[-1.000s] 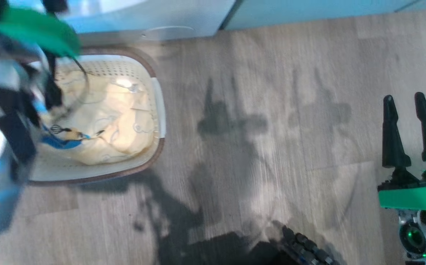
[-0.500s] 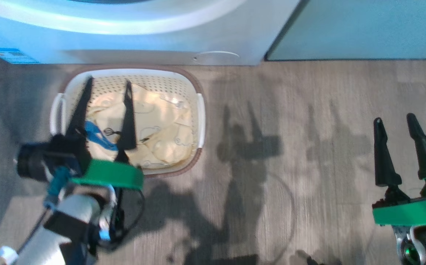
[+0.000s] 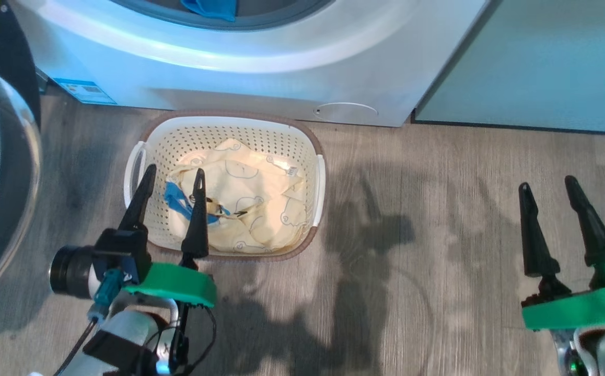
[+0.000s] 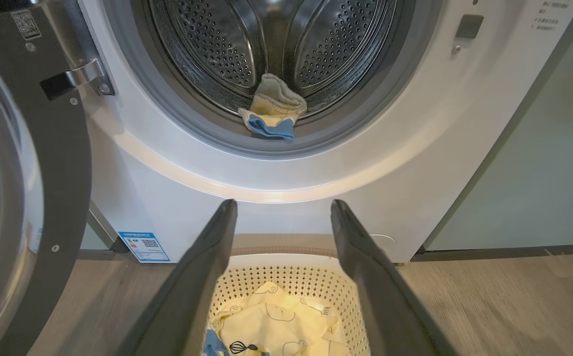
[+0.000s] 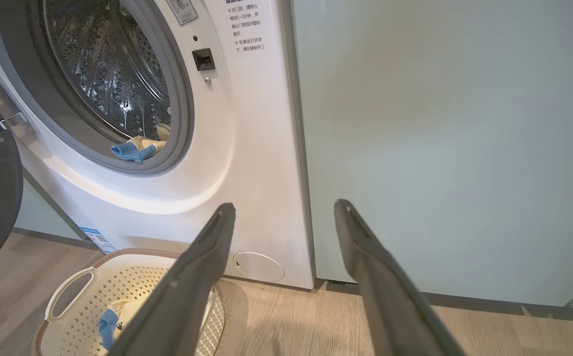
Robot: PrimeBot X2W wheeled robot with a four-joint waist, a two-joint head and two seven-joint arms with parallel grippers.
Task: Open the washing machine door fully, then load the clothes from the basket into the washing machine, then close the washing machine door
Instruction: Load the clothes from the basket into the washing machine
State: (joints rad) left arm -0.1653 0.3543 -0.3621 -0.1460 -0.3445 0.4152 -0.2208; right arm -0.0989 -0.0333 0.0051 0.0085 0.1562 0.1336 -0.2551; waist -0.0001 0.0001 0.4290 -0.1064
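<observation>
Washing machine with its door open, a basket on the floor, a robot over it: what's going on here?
The robot is loading laundry. The washing machine door stands swung open, and one small cream and blue piece lies at the front of the drum. Pale yellow printed clothes lie in the basket on the floor before the washing machine. The left gripper hangs open and empty over the basket's near left side; the right gripper, also open and empty, is off to the right.

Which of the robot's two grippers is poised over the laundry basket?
The left gripper, open, its fingers reaching over the basket's left side above the clothes. The right gripper, also open, hangs over the floor, well off to the right.
</observation>
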